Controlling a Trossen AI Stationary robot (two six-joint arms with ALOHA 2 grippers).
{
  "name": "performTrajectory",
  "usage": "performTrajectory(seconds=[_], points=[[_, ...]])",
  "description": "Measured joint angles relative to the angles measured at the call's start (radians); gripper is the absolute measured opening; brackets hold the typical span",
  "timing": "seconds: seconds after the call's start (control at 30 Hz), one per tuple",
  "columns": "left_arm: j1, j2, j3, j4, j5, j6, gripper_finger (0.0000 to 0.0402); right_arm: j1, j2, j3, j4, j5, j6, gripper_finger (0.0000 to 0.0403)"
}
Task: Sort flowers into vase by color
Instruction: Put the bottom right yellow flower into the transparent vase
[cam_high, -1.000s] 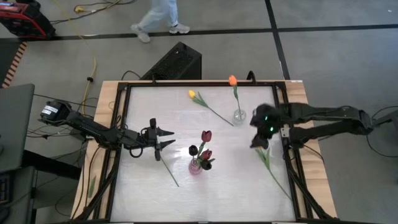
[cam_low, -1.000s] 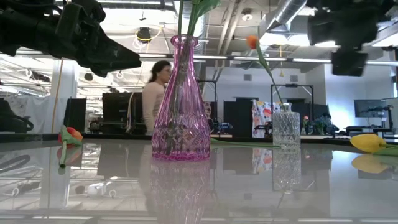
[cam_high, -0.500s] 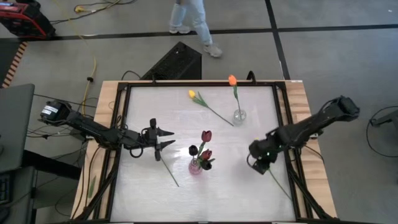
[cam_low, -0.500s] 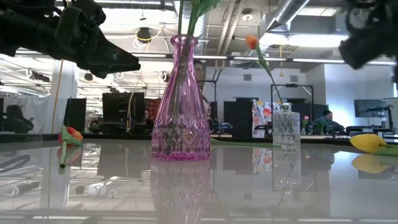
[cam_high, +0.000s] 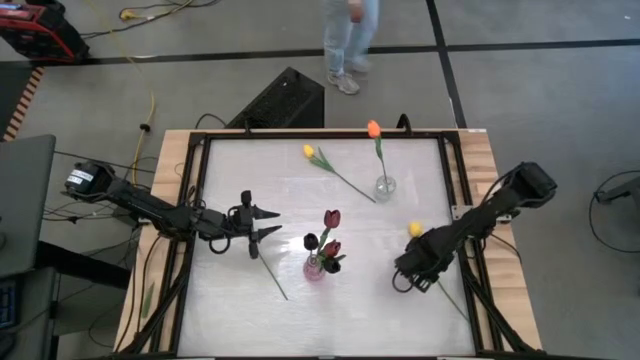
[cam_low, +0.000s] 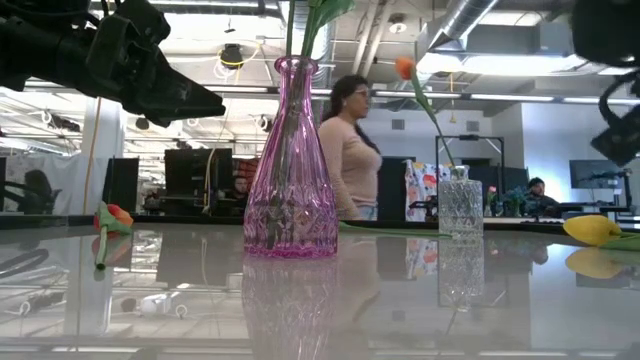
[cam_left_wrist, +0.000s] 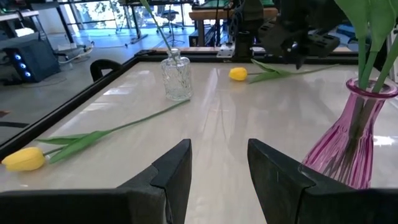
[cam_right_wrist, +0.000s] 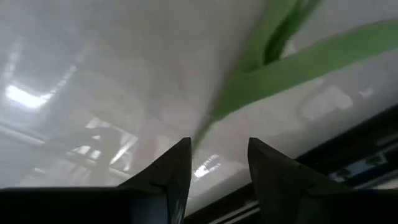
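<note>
The right gripper (cam_high: 408, 277), jaws parted, hangs over a yellow tulip's stem (cam_high: 444, 290), right of the pink vase (cam_high: 315, 266); the left gripper (cam_high: 268, 222), released, waits left of it.

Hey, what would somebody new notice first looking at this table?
Probably the pink vase of dark tulips near the table's middle. Next, the right hand poised open over a yellow tulip lying by the right edge, while the left hand waits open beside the vase.
</note>
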Motion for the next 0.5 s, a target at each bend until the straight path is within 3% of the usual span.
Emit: performTrajectory(seconds=[0.2,0.5], points=[[0.0,0.0,0.0,-0.002,0.0,-0.008,0.0146,0.0,0.026,-0.012,0.038,-0.007,-0.011,0.0182],[0.0,0.0,0.0,-0.006,0.0,-0.01,0.0146,-0.007,0.011,-0.183,0.269,-0.114,0.001,0.0173]])
